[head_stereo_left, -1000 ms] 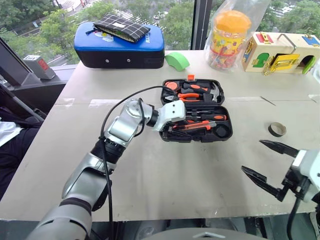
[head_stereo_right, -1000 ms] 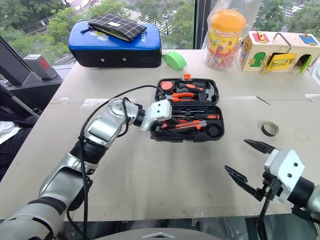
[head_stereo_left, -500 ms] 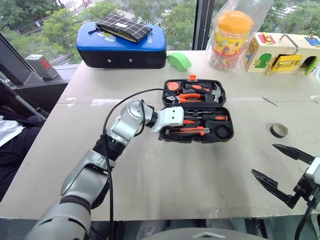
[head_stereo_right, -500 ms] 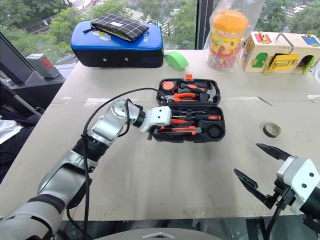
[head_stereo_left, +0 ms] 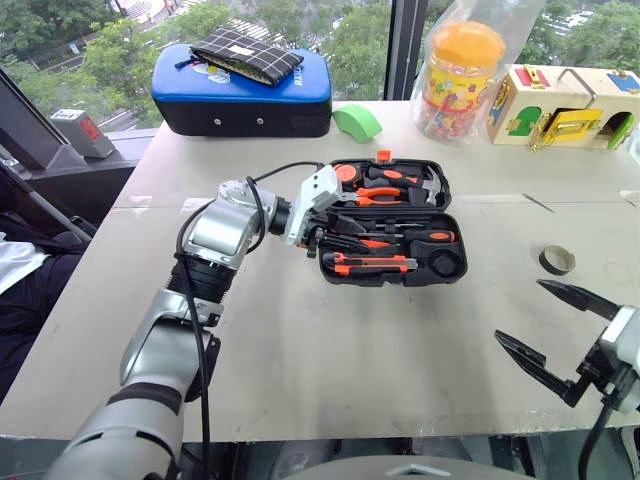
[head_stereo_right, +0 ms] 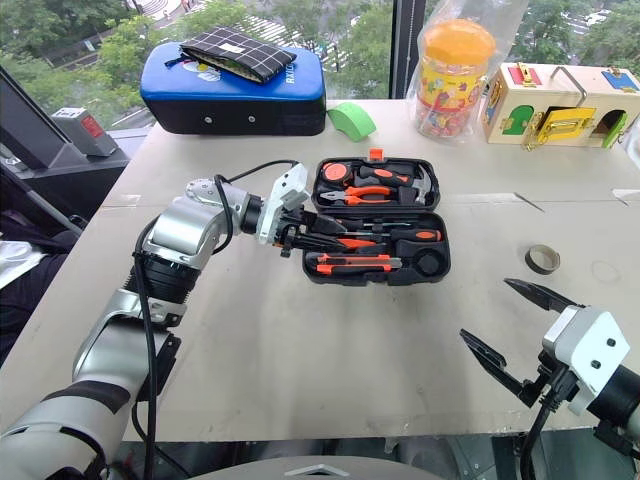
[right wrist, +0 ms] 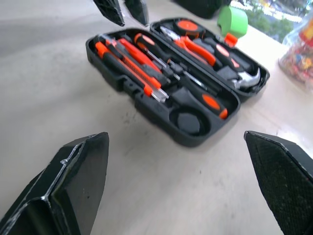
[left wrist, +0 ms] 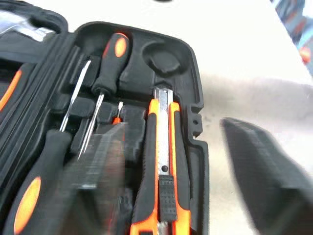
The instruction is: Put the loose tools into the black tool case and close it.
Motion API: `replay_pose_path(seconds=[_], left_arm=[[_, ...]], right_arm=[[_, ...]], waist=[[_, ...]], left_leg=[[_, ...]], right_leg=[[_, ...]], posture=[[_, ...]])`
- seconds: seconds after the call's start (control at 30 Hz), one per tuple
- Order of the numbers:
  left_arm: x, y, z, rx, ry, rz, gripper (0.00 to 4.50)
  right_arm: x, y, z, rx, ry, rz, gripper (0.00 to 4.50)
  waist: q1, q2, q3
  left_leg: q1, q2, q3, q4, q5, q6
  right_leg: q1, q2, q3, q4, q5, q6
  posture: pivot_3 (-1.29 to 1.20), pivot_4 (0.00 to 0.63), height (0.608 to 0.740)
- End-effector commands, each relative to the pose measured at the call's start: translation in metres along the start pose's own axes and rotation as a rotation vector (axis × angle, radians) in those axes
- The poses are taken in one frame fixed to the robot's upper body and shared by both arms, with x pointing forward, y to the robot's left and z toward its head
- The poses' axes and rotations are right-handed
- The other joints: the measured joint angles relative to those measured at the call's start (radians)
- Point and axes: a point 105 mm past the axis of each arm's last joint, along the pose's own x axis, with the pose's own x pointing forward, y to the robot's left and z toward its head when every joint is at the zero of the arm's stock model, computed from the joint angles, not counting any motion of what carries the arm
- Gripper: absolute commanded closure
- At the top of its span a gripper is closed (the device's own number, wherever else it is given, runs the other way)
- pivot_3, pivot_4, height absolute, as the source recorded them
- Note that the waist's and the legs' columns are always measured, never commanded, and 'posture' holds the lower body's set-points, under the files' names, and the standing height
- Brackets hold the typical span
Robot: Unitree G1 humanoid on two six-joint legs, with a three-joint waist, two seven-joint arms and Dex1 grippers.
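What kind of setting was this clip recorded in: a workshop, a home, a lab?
Most likely a test or demo room in an upper-floor building, not a workshop. A plain grey table stands against big windows over treetops, and it holds mixed practice props: an open black plastic tool case, a wooden latch-puzzle box and a bagged orange-lidded toy jar.

Daylight came in through the windows at twelve o'clock, bright and even over my table, with soft shadows. In my left wrist view my tool's fingers were smeared with blur; my right tool's fingers looked sharp.
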Motion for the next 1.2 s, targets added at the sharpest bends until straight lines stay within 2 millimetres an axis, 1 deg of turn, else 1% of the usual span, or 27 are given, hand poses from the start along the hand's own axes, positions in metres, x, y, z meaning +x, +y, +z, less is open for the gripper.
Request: replay_pose_path(seconds=[0.03,0.07,0.1,0.17,0.23,0.4,0.47,0.57,0.63,0.67,0.7,0.73,0.8,0.87,0.97,1.07,1.13,1.2], left_arm=[[0.002,-0.004,-0.007,0.045,0.020,0.009,3.49],[0.006,-0.005,-0.015,0.054,0.044,0.015,3.89],[0.012,-0.006,-0.027,0.052,0.082,0.023,4.48],[0.028,-0.007,-0.049,0.076,0.154,0.049,4.48],[0.040,-0.012,-0.060,0.076,0.189,0.026,4.48],[0.060,-0.017,-0.064,0.097,0.193,0.005,4.48],[0.065,-0.015,-0.067,0.062,0.183,0.013,4.48],[0.068,-0.013,-0.067,0.025,0.139,0.028,4.48],[0.065,-0.018,-0.048,-0.022,0.010,-0.011,4.48],[0.056,-0.018,-0.028,-0.088,-0.109,-0.025,4.48],[0.049,-0.018,-0.015,-0.132,-0.188,-0.040,4.48],[0.040,-0.017,-0.007,-0.152,-0.233,-0.037,4.48],[0.028,-0.011,-0.001,-0.178,-0.257,0.003,4.48],[0.022,-0.006,0.002,-0.205,-0.269,0.035,4.48],[0.023,-0.002,-0.005,-0.173,-0.216,0.093,4.48],[0.034,-0.004,-0.027,-0.106,-0.102,0.114,4.48],[0.042,-0.008,-0.039,-0.096,-0.057,0.111,4.48],[0.050,-0.004,-0.048,-0.077,-0.028,0.146,4.48]], right_arm=[[0.002,0.000,0.003,-0.023,-0.001,0.006,0.00],[0.002,-0.001,0.003,-0.023,0.000,0.008,0.00],[0.001,-0.001,0.002,-0.024,0.004,0.010,0.00],[0.001,-0.001,0.002,-0.025,0.010,0.013,0.00],[0.001,-0.001,0.003,-0.026,0.012,0.017,0.00],[0.000,-0.001,0.005,-0.027,0.018,0.025,0.00],[-0.001,-0.001,0.005,-0.026,0.022,0.025,0.00],[-0.001,0.001,0.005,-0.017,0.024,0.026,0.00],[-0.001,0.003,0.006,-0.010,0.022,0.027,0.00],[-0.001,0.004,0.006,-0.006,0.022,0.028,0.00],[-0.001,0.005,0.007,-0.004,0.022,0.028,0.00],[-0.001,0.005,0.006,-0.002,0.023,0.028,0.00],[0.000,0.004,0.005,0.001,0.020,0.030,0.00],[0.002,0.003,0.005,0.002,0.014,0.034,0.00],[0.005,0.002,0.005,0.002,0.007,0.042,0.00],[0.007,0.001,0.004,0.000,0.004,0.051,0.00],[0.008,0.000,0.005,-0.006,0.005,0.058,0.00],[0.008,0.000,0.006,-0.009,0.003,0.062,0.00]], waist=[[0.003,0.000,0.000],[0.005,0.000,0.000],[0.007,0.000,0.000],[0.010,0.000,0.000],[0.022,-0.001,-0.001],[0.025,0.001,-0.003],[0.026,0.002,-0.004],[0.027,0.002,-0.006],[0.026,0.002,-0.006],[0.025,0.003,-0.006],[0.024,0.002,-0.005],[0.023,0.001,-0.004],[0.022,0.000,-0.003],[0.022,0.000,-0.003],[0.024,0.000,-0.003],[0.026,0.000,-0.003],[0.025,0.000,-0.003],[0.029,0.000,-0.003]], left_leg=[[0.000,0.000,0.000,0.000,0.000,0.000],[-0.001,0.000,-0.001,0.000,0.000,-0.001],[-0.001,0.000,-0.001,0.000,0.001,-0.002],[-0.001,0.000,-0.001,-0.001,0.001,-0.002],[0.000,0.000,0.000,-0.001,0.001,-0.001],[0.001,-0.001,0.001,0.000,0.000,0.000],[0.001,-0.001,0.000,0.000,0.000,0.000],[0.001,-0.001,0.000,0.001,0.000,0.000],[0.001,-0.001,0.000,0.001,0.000,0.000],[0.001,-0.001,0.000,0.001,0.000,0.000],[0.001,-0.001,0.000,0.001,0.000,0.000],[0.000,-0.001,0.000,0.001,0.000,0.000],[-0.001,0.000,-0.001,0.001,0.000,0.000],[-0.001,0.000,-0.001,0.001,0.000,0.000],[0.000,-0.001,-0.001,0.000,0.000,0.000],[0.000,-0.001,-0.001,0.001,0.001,-0.002],[0.000,-0.001,0.000,0.000,0.002,-0.003],[-0.001,-0.001,0.000,0.000,0.002,-0.003]], right_leg=[[0.000,0.000,0.000,0.000,0.000,0.000],[0.000,0.000,0.000,0.000,0.000,0.000],[0.000,0.000,-0.001,0.000,0.000,0.000],[0.000,0.000,0.000,-0.001,0.000,0.000],[0.000,-0.001,0.000,-0.001,0.000,0.000],[0.002,-0.002,0.000,-0.001,0.000,0.000],[0.002,-0.002,0.000,-0.001,0.000,0.000],[0.003,-0.002,-0.001,-0.001,0.000,0.000],[0.003,-0.002,-0.001,-0.001,0.000,0.000],[0.002,-0.002,-0.001,-0.001,0.000,0.000],[0.002,-0.002,-0.001,-0.001,0.000,0.000],[0.002,-0.002,-0.001,-0.001,0.000,0.000],[0.000,-0.001,-0.001,0.000,0.000,0.000],[0.000,-0.001,-0.001,0.000,0.000,0.000],[0.000,-0.002,-0.001,0.000,0.000,0.000],[0.000,-0.002,-0.001,0.000,0.000,0.000],[0.000,-0.002,0.000,0.000,0.000,0.000],[0.000,-0.002,0.000,-0.001,0.000,0.000]], posture=[[0.00,0.150,0.740],[0.00,0.150,0.740],[0.00,0.150,0.740],[0.00,0.150,0.740],[0.00,0.150,0.740],[0.00,0.150,0.740],[0.00,0.150,0.740],[0.00,0.150,0.740],[0.00,0.150,0.740],[0.00,0.150,0.740],[0.00,0.150,0.740],[0.00,0.150,0.740],[0.00,0.150,0.740],[0.00,0.150,0.740],[0.00,0.150,0.740],[0.00,0.150,0.740],[0.00,0.150,0.740],[0.00,0.150,0.740]])
